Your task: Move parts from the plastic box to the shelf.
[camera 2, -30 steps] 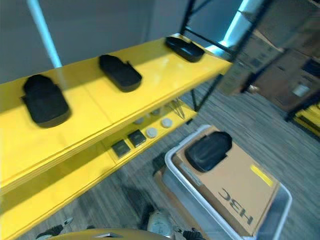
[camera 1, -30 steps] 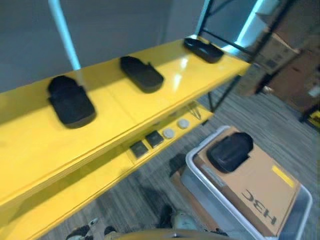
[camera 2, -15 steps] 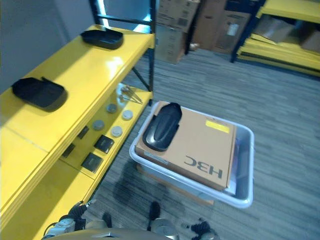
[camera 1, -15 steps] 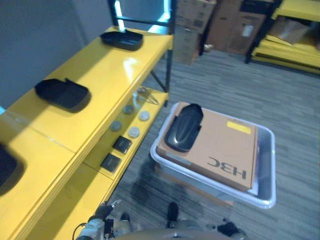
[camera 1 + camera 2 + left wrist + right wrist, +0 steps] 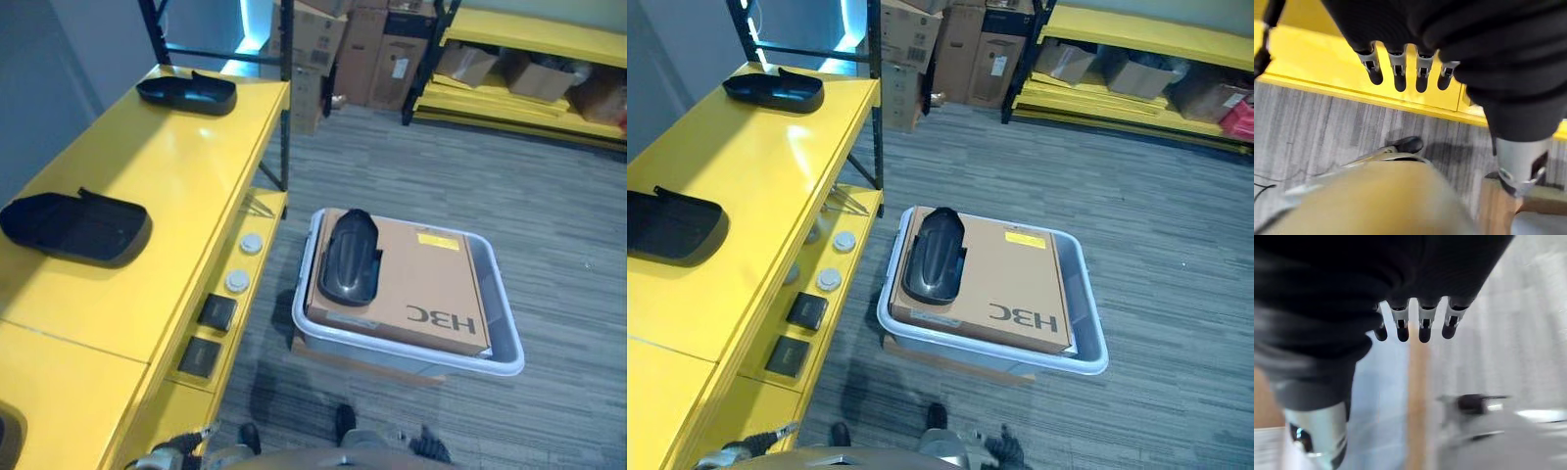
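One black part lies on cardboard in the plastic box.
Left hand and right hand hang relaxed, empty; shelf on the left.

lying open from above on the flat brown cardboard sheet: the black moulded plastic part; occupying the yellow shelf top, three black parts, leaving bare room between.

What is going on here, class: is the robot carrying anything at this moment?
No. Both hands hang empty with relaxed fingers: the left hand by the yellow shelf, the right hand near the plastic box. One black part lies on a cardboard box in the plastic box. Three black parts sit on the shelf.
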Controlling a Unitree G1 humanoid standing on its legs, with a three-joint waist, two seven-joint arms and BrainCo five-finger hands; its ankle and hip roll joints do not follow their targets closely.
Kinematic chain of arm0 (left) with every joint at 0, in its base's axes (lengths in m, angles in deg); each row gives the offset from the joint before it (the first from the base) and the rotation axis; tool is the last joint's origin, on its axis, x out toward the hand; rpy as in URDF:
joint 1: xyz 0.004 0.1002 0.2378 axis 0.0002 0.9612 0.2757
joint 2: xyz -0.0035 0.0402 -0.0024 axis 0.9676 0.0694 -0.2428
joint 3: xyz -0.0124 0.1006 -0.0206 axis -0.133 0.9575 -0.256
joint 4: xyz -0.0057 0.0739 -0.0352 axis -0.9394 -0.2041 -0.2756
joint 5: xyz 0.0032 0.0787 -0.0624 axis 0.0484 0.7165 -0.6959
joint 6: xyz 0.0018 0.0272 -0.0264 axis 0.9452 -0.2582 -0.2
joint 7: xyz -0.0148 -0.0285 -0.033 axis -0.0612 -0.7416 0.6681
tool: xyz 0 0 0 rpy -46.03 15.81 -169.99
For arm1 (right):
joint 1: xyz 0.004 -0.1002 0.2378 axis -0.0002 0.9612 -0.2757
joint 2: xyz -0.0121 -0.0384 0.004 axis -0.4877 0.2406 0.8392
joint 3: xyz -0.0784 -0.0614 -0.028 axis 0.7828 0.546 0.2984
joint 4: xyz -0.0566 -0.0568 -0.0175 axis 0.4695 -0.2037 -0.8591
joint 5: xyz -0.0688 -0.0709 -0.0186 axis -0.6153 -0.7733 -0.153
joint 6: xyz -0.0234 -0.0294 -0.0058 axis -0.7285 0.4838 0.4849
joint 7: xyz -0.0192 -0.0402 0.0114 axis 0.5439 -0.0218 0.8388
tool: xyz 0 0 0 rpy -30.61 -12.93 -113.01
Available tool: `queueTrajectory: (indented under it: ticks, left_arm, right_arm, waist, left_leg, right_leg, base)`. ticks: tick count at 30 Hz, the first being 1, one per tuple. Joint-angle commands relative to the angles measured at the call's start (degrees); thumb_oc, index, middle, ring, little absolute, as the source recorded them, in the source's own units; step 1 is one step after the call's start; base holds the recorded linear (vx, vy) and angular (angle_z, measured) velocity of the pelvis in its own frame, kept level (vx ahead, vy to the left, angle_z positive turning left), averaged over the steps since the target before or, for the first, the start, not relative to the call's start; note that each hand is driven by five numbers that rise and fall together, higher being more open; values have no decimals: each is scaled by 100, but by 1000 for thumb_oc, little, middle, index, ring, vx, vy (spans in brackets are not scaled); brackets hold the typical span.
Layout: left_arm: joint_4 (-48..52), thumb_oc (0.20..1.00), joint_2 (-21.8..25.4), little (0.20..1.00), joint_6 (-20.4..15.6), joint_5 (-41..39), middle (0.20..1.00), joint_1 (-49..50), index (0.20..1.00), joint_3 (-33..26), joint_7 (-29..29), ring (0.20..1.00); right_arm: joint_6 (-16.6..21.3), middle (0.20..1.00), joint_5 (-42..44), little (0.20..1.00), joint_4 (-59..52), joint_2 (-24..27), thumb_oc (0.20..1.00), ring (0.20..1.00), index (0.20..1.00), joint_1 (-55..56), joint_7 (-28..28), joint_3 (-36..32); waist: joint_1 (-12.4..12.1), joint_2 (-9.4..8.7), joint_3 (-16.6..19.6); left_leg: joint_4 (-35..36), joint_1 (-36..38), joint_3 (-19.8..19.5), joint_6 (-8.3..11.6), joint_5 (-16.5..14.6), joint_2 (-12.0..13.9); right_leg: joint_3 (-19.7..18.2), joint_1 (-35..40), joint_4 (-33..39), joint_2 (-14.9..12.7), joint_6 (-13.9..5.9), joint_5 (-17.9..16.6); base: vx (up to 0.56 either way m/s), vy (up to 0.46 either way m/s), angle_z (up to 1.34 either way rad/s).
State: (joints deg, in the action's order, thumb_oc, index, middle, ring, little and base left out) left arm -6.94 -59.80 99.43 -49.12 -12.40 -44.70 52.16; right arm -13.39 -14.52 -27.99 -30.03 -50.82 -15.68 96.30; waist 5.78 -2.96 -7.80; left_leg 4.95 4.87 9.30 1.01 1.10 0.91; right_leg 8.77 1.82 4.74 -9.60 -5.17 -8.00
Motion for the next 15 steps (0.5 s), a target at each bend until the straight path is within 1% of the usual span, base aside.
queueTrajectory:
  ticks: [1, 2, 3, 4, 5, 6, 7, 8, 9, 10, 11, 12, 13, 15]
  left_arm:
    - [-149, 1000, -49, 1000, -135, -126, 1000, 2, 1000, 133, -73, 1000]
    - [-101, 1000, -7, 1000, -97, -410, 1000, 105, 1000, -29, 40, 1000]
    - [-112, 1000, 24, 1000, -67, -445, 1000, 174, 1000, -183, 27, 1000]
    - [-138, 1000, 34, 1000, 5, -283, 1000, 204, 1000, -307, -47, 1000]
    - [-157, 1000, 32, 1000, 14, -180, 1000, 204, 1000, -332, -99, 1000]
    - [-178, 1000, 15, 1000, 15, 88, 1000, 193, 1000, -347, -219, 1000]
    - [-193, 1000, -19, 1000, -3, 277, 1000, 161, 1000, -314, -282, 1000]
    - [-209, 1000, -72, 1000, -83, 436, 1000, 137, 1000, -214, -348, 1000]
    - [-162, 1000, -136, 1000, -243, 564, 1000, 122, 1000, -1, -468, 1000]
    - [-130, 1000, -171, 1000, -317, 538, 1000, 109, 1000, 95, -499, 1000]
    - [-72, 1000, -220, 1000, -406, 490, 1000, 74, 1000, 235, -570, 1000]
    - [-19, 1000, -260, 1000, -463, 382, 1000, 0, 1000, 382, -645, 1000]
    - [21, 1000, -294, 1000, -513, 329, 1000, -77, 1000, 531, -691, 1000]
    - [66, 1000, -323, 1000, -569, 331, 1000, -179, 1000, 760, -727, 1000]
  right_arm:
    - [557, 1000, -439, 1000, -1367, 719, 1000, 1000, 1000, -619, -547, -311]
    - [791, 1000, -595, 1000, -1862, 874, 1000, 1000, 1000, -600, -632, -437]
    - [606, 1000, -492, 1000, -2466, 1063, 1000, 1000, 1000, -650, -616, -558]
    - [618, 1000, -569, 1000, -2897, 1212, 1000, 1000, 1000, -692, -705, -677]
    - [571, 1000, -577, 1000, -3066, 1272, 1000, 1000, 1000, -711, -695, -730]
    - [330, 1000, -567, 1000, -3424, 1484, 1000, 1000, 1000, -799, -618, -880]
    - [171, 1000, -661, 1000, -3543, 1625, 1000, 1000, 1000, -884, -632, -928]
    - [54, 1000, -663, 1000, -3582, 1750, 1000, 1000, 1000, -1011, -616, -970]
    - [-196, 1000, -642, 1000, -3624, 1997, 1000, 1000, 1000, -1259, -541, -1032]
    - [-292, 1000, -639, 1000, -3592, 2117, 1000, 1000, 1000, -1401, -552, -1039]
    - [-387, 1000, -631, 1000, -3490, 2243, 1000, 1000, 1000, -1630, -625, -1044]
    - [-517, 1000, -798, 1000, -3278, 2358, 1000, 1000, 1000, -1968, -682, -1023]
    - [-653, 1000, -867, 1000, -3027, 2512, 1000, 1000, 1000, -2381, -869, -931]
    - [-1012, 1000, -835, 1000, -2623, 2702, 1000, 1000, 1000, -3040, -1104, -762]
  waist:
    - [28, 279, -145]
    - [75, 294, -132]
    - [96, 300, -126]
    - [119, 305, -124]
    - [130, 309, -127]
    - [150, 314, -140]
    - [155, 324, -152]
    - [158, 340, -173]
    - [143, 358, -213]
    - [126, 371, -236]
    - [77, 389, -290]
    - [13, 405, -362]
    - [-78, 417, -440]
    - [-232, 439, -561]
  left_leg:
    - [-342, 7, -130, -130, -225, 115]
    - [-320, 39, -113, -127, -220, 120]
    - [-284, 50, -87, -119, -199, 133]
    - [-249, 47, -71, -109, -180, 143]
    - [-232, 42, -71, -105, -169, 147]
    - [-198, 11, -80, -90, -142, 146]
    - [-178, -20, -89, -79, -122, 148]
    - [-153, -42, -96, -67, -103, 153]
    - [-145, -95, -106, -48, -84, 148]
    - [-147, -128, -111, -40, -80, 142]
    - [-145, -194, -125, -27, -64, 131]
    - [-149, -279, -160, -6, -48, 124]
    - [-152, -363, -209, 11, -33, 108]
    - [-181, -495, -299, 49, -18, 96]
  right_leg:
    - [-337, -61, -51, 143, -256, 157]
    - [-410, -62, -27, 194, -249, 156]
    - [-430, -72, -21, 223, -236, 163]
    - [-461, -87, -21, 247, -221, 177]
    - [-473, -94, -23, 254, -214, 184]
    - [-503, -129, -27, 266, -198, 192]
    - [-517, -159, -32, 267, -189, 195]
    - [-523, -186, -30, 260, -181, 194]
    - [-537, -235, -20, 238, -173, 184]
    - [-533, -263, -16, 224, -171, 178]
    - [-512, -310, -5, 196, -171, 162]
    - [-480, -365, 16, 168, -178, 141]
    - [-444, -422, 26, 138, -193, 124]
    - [-374, -507, 26, 92, -226, 105]
  base:
    - [140, -1, -7]
    - [124, -9, -8]
    - [142, -19, -9]
    - [91, -14, -3]
    - [74, -1, -1]
    - [44, 17, -2]
    - [49, 33, -3]
    - [45, 58, -3]
    - [26, 68, -1]
    - [-9, 65, -1]
    - [-69, 43, -1]
    - [-113, 32, -1]
    - [-121, 18, 1]
    - [-87, -8, 7]
